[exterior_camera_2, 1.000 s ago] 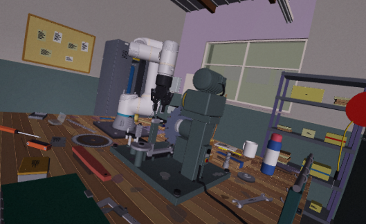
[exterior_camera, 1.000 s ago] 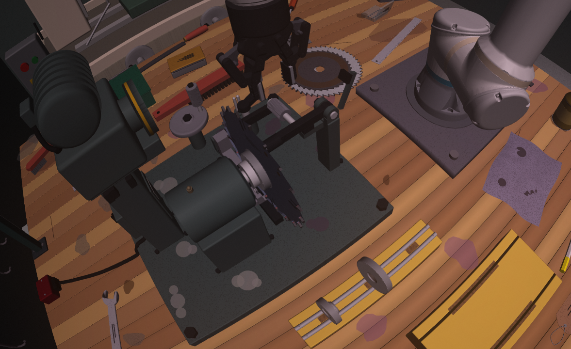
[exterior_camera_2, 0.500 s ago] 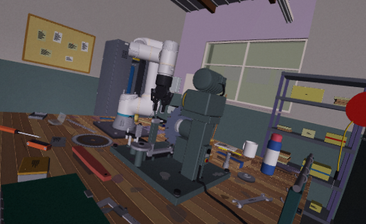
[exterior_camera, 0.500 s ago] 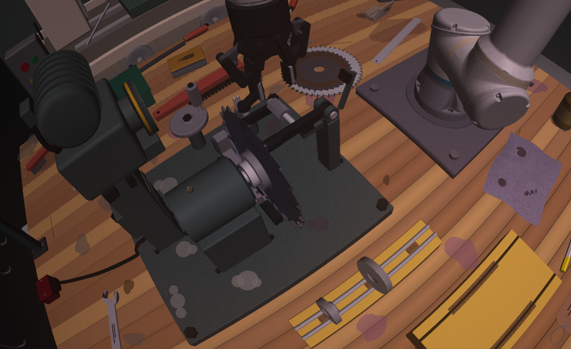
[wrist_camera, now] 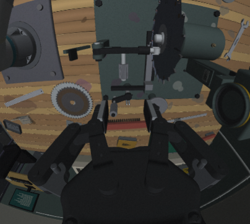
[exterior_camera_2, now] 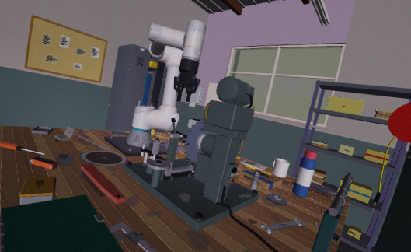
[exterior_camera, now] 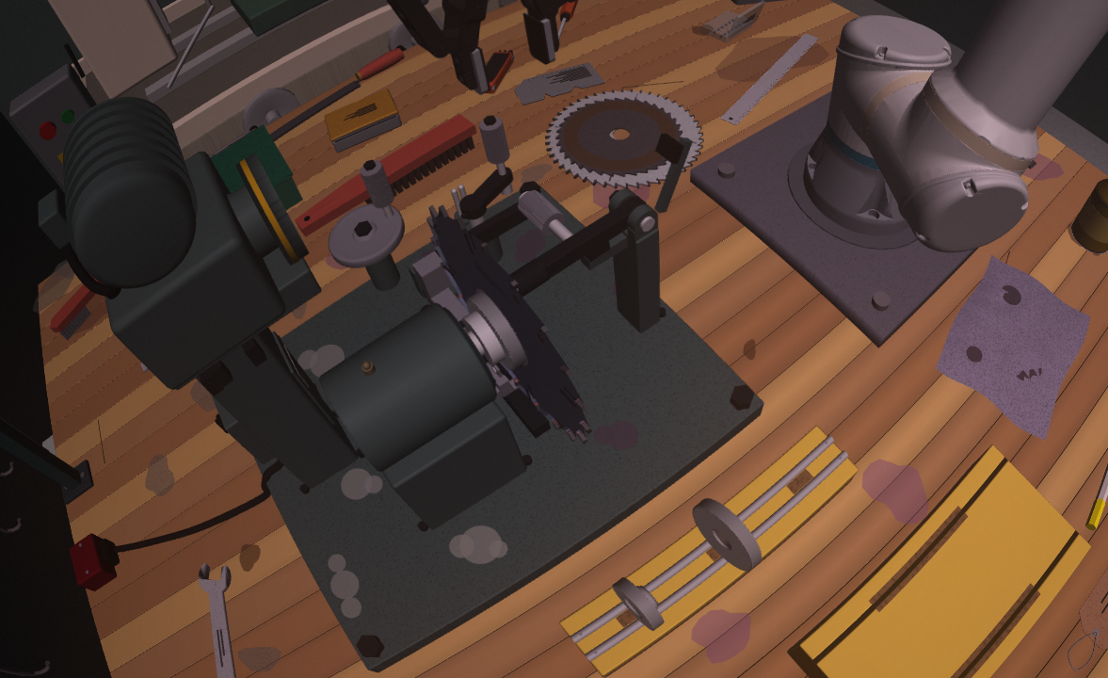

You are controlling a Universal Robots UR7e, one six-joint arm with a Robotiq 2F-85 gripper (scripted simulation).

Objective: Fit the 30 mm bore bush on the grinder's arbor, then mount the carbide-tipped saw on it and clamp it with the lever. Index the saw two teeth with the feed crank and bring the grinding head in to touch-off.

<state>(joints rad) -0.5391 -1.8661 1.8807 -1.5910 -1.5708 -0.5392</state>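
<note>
The bush on the arbor is hidden behind the dark carbide-tipped saw (exterior_camera: pixel 503 325) (wrist_camera: pixel 167 34), which sits upright on the arbor in front of the spindle housing (exterior_camera: pixel 406 388). The clamp lever arm (exterior_camera: pixel 575 244) (wrist_camera: pixel 123 49) reaches from its post to the saw's hub. The feed crank (exterior_camera: pixel 490 181) (wrist_camera: pixel 119 101) sits at the base's far edge, its handle upright. The grinding head (exterior_camera: pixel 170 244) with its yellow-rimmed wheel (exterior_camera: pixel 263 207) stands left of the saw, apart from it. My gripper (exterior_camera: pixel 511 51) (wrist_camera: pixel 125 114) (exterior_camera_2: pixel 186 88) hangs high above the crank, open and empty.
Behind the grinder lie a spare saw blade (exterior_camera: pixel 621 135), a red brush (exterior_camera: pixel 389 173), a steel rule (exterior_camera: pixel 768 80) and the handwheel (exterior_camera: pixel 364 236). My arm's base (exterior_camera: pixel 878 160) stands to the right. In front, two spare bushes (exterior_camera: pixel 726 531) sit on a yellow rack. A spanner (exterior_camera: pixel 216 616) lies at front left.
</note>
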